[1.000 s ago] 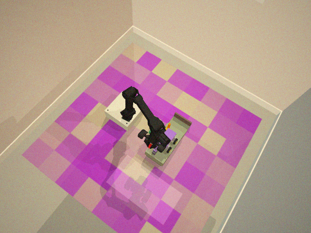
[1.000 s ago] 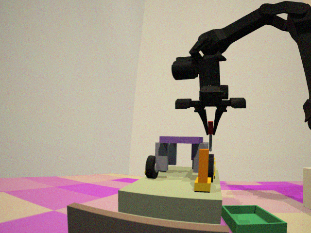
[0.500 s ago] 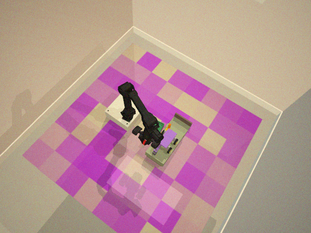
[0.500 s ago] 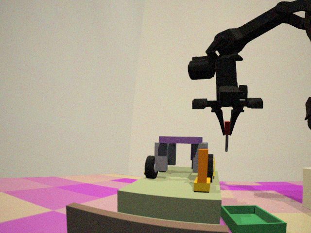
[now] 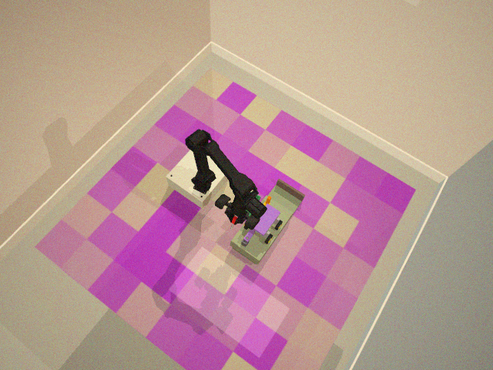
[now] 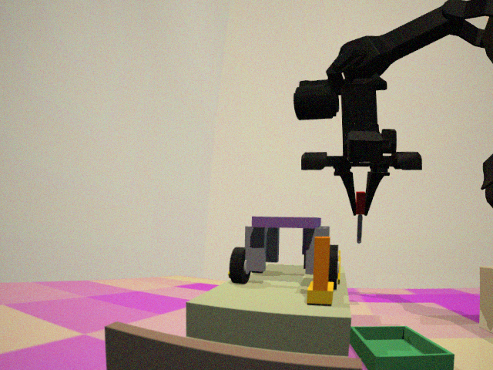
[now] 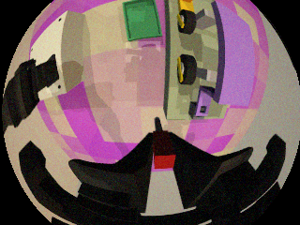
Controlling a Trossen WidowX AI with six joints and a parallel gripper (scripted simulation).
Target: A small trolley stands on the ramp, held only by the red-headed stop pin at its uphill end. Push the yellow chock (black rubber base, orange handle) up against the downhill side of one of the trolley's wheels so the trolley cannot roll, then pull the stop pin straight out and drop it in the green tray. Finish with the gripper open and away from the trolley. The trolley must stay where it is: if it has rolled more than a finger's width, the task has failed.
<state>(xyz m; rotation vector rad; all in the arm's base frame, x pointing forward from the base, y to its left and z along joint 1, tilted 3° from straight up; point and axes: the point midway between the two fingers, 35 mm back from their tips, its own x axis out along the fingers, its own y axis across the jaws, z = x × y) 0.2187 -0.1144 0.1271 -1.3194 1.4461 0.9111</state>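
My gripper [image 6: 360,213] [image 5: 236,220] [image 7: 159,137] is shut on the red-headed stop pin [image 6: 360,201] [image 7: 164,161]. The pin hangs upright with its grey shaft [image 6: 359,231] pointing down. I hold it in the air beside the ramp [image 6: 263,314] [image 5: 254,250] [image 7: 178,97], higher than the trolley's deck and clear of it. The trolley [image 6: 286,221] [image 5: 266,218] [image 7: 238,56], purple-topped with black wheels, stands on the ramp. The yellow chock [image 6: 320,296] [image 5: 267,199] with its orange handle [image 6: 321,260] stands against the downhill side of a wheel [image 6: 333,258] [image 7: 187,22]. The green tray [image 6: 410,361] [image 7: 127,22] lies empty on the floor beside the ramp's low end.
A brown curved barrier [image 6: 179,350] [image 5: 290,189] closes the ramp's low end. The arm's white base block [image 5: 182,175] [image 7: 69,44] stands on the checkered floor on the tray's side of the ramp. Tall walls ring the floor.
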